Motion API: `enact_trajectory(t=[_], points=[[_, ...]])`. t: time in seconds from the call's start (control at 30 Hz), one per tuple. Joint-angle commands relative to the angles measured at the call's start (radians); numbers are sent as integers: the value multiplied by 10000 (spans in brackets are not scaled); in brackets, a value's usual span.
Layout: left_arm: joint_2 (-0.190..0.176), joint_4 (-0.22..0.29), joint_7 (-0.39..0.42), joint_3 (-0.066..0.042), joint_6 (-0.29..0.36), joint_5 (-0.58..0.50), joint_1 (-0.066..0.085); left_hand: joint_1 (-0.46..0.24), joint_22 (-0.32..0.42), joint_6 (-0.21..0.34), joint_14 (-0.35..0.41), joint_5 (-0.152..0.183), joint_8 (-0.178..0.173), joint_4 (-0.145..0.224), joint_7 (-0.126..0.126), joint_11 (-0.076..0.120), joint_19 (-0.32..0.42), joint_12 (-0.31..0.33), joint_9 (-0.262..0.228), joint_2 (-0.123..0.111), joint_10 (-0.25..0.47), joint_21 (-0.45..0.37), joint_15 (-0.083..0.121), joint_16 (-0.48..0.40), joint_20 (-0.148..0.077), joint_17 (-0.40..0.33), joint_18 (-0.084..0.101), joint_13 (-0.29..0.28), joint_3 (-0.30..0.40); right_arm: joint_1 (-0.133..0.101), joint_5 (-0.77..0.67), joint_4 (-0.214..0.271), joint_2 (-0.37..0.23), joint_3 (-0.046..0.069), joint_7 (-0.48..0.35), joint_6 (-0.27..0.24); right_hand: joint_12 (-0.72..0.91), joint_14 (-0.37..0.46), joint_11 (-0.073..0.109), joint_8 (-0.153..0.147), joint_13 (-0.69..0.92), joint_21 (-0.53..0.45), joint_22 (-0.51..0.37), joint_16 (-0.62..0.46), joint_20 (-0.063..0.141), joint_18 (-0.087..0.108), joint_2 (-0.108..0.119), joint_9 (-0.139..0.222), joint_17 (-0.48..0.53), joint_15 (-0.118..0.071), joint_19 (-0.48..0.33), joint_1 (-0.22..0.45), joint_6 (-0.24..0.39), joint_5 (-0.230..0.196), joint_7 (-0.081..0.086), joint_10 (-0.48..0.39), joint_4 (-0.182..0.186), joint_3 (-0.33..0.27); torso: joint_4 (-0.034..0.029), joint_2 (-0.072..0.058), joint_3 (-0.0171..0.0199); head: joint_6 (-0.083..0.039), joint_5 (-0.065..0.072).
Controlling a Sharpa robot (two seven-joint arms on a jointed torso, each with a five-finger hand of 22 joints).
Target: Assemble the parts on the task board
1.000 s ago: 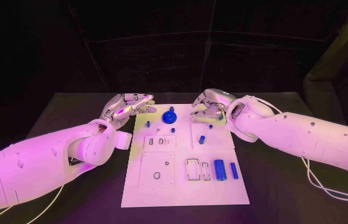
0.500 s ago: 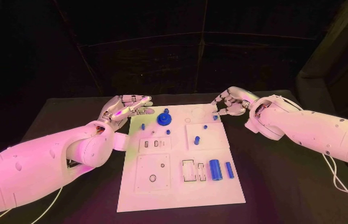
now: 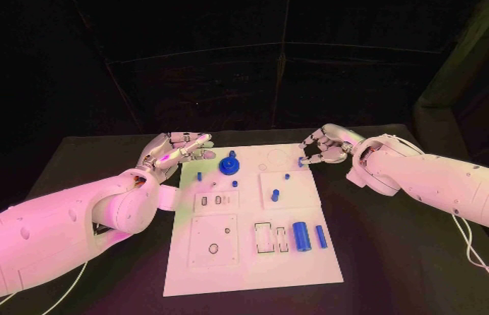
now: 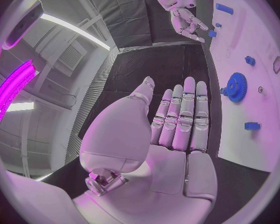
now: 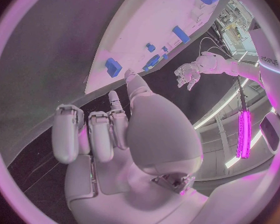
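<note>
Right hand (image 3: 324, 147) has pulled off the board (image 3: 255, 258) to its far right edge, fingers curled, empty, near a small blue part (image 3: 302, 162). Left hand (image 3: 175, 150) stays at the far left corner, fingers straight, empty. Gear (image 3: 231, 165) seated; assembly pending.

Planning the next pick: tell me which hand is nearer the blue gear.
Left. The left hand is beside the task board's far left corner, close to the blue gear; the right hand is at the board's far right corner, farther off.
</note>
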State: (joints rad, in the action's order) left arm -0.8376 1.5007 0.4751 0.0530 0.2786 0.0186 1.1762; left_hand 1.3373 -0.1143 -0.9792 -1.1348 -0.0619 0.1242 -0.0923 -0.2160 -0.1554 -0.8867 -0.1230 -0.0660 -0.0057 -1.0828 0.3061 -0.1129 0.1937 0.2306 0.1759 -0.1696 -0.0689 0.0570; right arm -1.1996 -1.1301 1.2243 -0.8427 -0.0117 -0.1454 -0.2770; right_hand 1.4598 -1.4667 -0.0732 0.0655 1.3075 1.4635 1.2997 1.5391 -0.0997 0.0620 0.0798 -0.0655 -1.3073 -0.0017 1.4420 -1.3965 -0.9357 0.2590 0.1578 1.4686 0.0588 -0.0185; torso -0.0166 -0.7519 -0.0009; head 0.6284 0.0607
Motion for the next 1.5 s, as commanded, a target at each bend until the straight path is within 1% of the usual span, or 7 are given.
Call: enact_trajectory(t=[0.03,0.23,0.33,0.6,0.73,1.07,1.5], points=[[9,-3,110,-7,-148,35,7,18,10,-33,-35,62,-53,80,-36,-63,-45,47,2,88,7,-62,-19,-48,2,11,-145,10,6,41,-15,-4,22,4,-155,303,-65,-828,26,-34,1702,-59,-9,-37,-3,-60,9,10,-1666,-38,-34,-109,70,-26,3,249,-70,-19,-11,6,-15,8,-5],[4,-19,109,-7,-139,35,5,18,10,-33,-35,62,-53,80,-36,-63,-45,47,2,88,7,-62,-19,-48,2,11,-145,10,6,116,-86,-97,103,4,-152,372,-68,-827,19,-14,1701,-59,-4,-38,-10,-61,-29,0,-1665,-30,-32,-142,75,-15,10,248,-104,-11,-3,1,-1,26,-14],[6,-25,102,-6,-125,35,4,18,10,-33,-35,62,-53,80,-36,-63,-45,47,2,88,7,-62,-19,-48,2,11,-145,10,6,177,-207,-163,160,4,-142,346,-52,-831,11,23,1715,-57,3,-34,-20,-62,-141,-17,-1683,-22,-29,-193,38,-43,21,260,-151,29,-3,11,-12,39,-28],[1,-52,88,-6,-95,35,2,25,19,-46,-39,62,-58,101,-24,-54,-48,58,0,99,-11,-70,-16,-65,2,19,-147,7,4,303,-418,-251,253,5,-152,282,1,-839,-1,86,1757,-42,40,-24,-34,-69,-305,-41,-1714,-9,-9,-219,-77,-160,34,300,-211,81,-5,5,-2,55,-37],[-2,-65,83,-6,-87,35,-1,25,19,-46,-39,62,-58,101,-24,-54,-48,58,0,99,-11,-70,-16,-65,2,19,-147,7,4,330,-445,-299,289,5,-160,256,27,-843,4,141,1777,-33,58,-19,-38,-72,-458,-55,-1733,-10,2,-224,-219,-279,29,321,-254,149,-5,6,-6,59,-25],[-1,-75,67,-5,-80,35,-6,25,19,-46,-39,62,-58,101,-24,-54,-48,58,0,99,-11,-70,-16,-65,2,19,-147,7,4,350,-459,-368,355,5,-153,224,88,-851,41,218,1828,-14,98,-10,-18,-78,-930,-55,-1768,-39,25,-169,-559,-900,-13,368,-321,452,-4,7,-7,63,-21],[-9,-81,37,-3,-65,35,-8,30,25,-51,-41,62,-65,114,-25,-53,-49,69,0,115,-17,-76,-15,-78,2,25,-148,7,7,359,-458,-421,365,5,-182,125,117,-858,67,231,1852,-1,128,0,1,-84,-1001,-49,-1799,-61,41,-209,-675,-1020,-40,389,-407,583,0,9,-10,95,-16]])
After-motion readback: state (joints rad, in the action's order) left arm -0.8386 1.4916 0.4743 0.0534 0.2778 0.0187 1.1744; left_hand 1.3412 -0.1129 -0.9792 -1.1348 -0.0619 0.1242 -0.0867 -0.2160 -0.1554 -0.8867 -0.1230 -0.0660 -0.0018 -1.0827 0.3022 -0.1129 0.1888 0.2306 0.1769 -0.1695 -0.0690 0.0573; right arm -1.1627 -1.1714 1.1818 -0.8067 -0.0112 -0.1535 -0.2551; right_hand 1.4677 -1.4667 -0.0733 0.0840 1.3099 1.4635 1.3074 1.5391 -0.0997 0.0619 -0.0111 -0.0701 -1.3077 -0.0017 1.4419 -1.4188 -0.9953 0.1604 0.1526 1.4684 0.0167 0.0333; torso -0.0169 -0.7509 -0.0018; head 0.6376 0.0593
